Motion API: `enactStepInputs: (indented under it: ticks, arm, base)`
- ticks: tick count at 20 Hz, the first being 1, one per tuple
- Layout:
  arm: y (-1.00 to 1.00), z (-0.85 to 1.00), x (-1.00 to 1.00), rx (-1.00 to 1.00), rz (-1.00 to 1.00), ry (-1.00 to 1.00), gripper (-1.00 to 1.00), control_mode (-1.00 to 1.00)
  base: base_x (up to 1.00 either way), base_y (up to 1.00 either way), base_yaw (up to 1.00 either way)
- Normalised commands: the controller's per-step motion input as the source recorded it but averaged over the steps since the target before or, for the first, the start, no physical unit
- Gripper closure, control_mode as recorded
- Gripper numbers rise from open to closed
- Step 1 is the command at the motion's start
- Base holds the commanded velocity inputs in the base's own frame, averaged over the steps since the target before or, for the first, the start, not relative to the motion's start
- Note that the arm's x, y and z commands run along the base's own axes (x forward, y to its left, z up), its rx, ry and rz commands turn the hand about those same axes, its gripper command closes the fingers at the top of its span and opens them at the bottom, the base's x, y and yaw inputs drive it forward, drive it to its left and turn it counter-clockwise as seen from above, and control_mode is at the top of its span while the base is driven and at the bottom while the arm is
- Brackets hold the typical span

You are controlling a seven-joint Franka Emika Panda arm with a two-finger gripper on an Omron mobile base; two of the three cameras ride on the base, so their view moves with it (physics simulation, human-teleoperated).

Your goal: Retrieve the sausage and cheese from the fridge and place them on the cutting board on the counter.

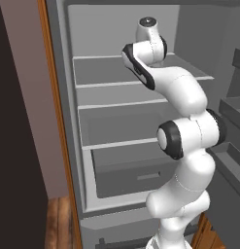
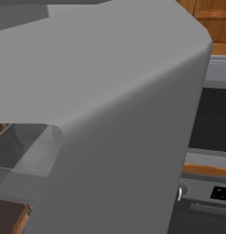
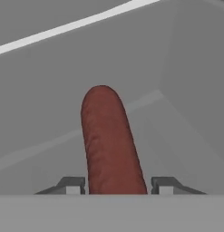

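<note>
The sausage [image 3: 111, 140], a dark reddish-brown cylinder, lies on a pale grey shelf inside the fridge [image 1: 121, 131] and points away from the hand. My gripper [image 3: 118, 186] is shut on its near end, one dark fingertip [image 3: 72, 185] tight against each side. In the left base view the white arm reaches up into the open fridge at the level of the upper shelf [image 1: 102, 73], and its wrist hides the hand. The cheese, the cutting board and the counter are out of view.
The fridge's open grey door [image 2: 110, 91] stands close in front of the right base camera. Lower shelves and a drawer [image 1: 131, 175] sit below the arm. Door bins [image 1: 233, 112] line the right side. A dark oven front [image 2: 210, 192] is at the far right.
</note>
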Motion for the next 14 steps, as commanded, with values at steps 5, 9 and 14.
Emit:
enactStepInputs:
  ticks: [5, 9, 14]
  arm:
    - [-0.32, -0.07, -0.59, 0.00, 0.00, -0.24, 1.00, -1.00]
    - [0.00, 0.00, -0.23, 0.07, 0.03, -0.05, 1.00, -1.00]
    - [0.08, 0.43, -0.30, 0.12, 0.04, 0.02, 1.00, -1.00]
  base:
    - [0.00, 0.00, 0.00]
    - [0.00, 0.00, 0.00]
    - [0.00, 0.00, 0.00]
